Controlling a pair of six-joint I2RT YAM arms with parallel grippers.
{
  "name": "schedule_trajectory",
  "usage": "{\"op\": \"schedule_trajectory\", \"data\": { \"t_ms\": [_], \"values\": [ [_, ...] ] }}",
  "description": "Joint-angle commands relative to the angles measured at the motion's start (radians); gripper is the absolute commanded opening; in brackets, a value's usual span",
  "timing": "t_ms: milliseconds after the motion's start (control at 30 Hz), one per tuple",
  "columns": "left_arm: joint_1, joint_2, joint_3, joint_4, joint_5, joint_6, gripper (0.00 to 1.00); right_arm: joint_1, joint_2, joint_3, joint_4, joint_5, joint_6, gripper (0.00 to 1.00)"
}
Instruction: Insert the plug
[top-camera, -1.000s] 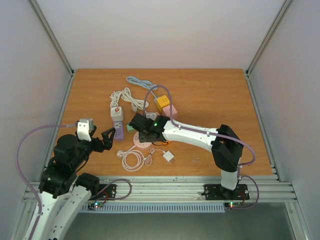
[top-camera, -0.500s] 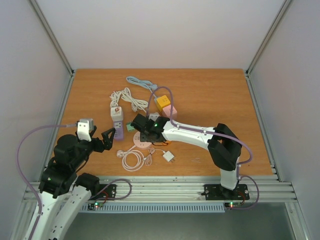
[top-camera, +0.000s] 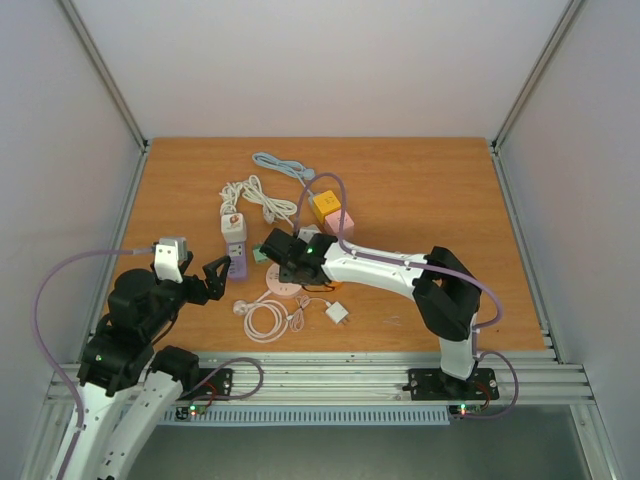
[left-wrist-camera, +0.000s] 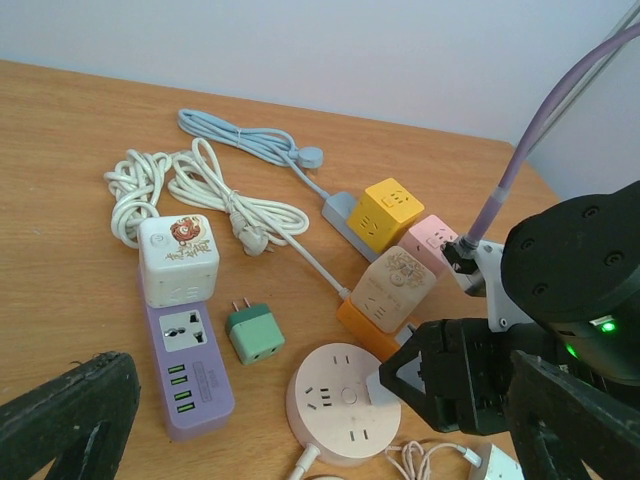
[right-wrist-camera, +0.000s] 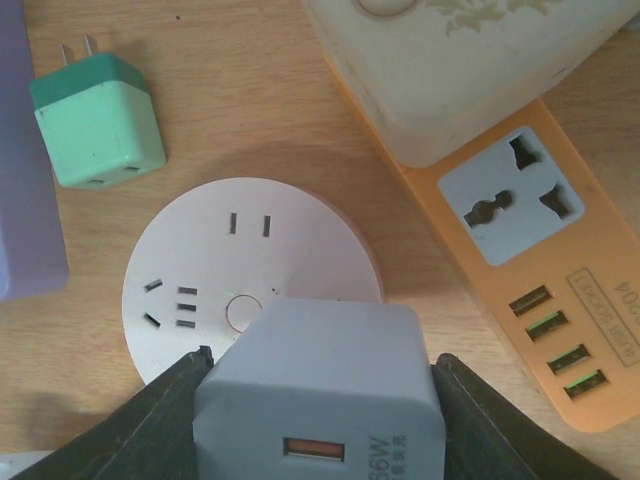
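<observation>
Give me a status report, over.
Right gripper shut on grey charger, over round socket. Left gripper open, beside purple strip. Nothing blocking the socket.

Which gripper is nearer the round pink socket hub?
Right. The right gripper hovers directly above the round pink socket hub, holding a grey charger. The left gripper sits off to its left, beside the purple power strip.

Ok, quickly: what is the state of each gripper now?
Left gripper: open, holding nothing.
Right gripper: closed on the charger.
</observation>
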Motion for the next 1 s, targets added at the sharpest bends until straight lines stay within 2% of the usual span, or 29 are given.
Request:
{"op": "schedule_trajectory", "data": {
  "t_ms": [0,533,600,767,967],
  "values": [
    [0.001,-0.013,-0.012,0.028,-0.017,0.011,0.99,-0.004,0.082,0.013,-0.045,0.005,0.035,0.44],
    [0.0,-0.012,-0.014,0.028,-0.027,0.014,0.99,-0.002,0.174,0.045,-0.209,0.018,-0.001,0.43],
    [0.0,-0.012,-0.015,0.028,-0.028,0.014,0.99,-0.004,0.186,0.055,-0.218,-0.001,-0.027,0.44],
    [0.001,-0.013,-0.015,0.027,-0.03,0.014,0.99,-0.035,0.201,0.046,-0.165,-0.181,-0.082,0.43],
    [0.0,-0.012,-0.014,0.027,-0.031,0.014,0.99,-0.039,0.249,0.091,-0.224,-0.151,-0.106,0.43]
  ]
}}
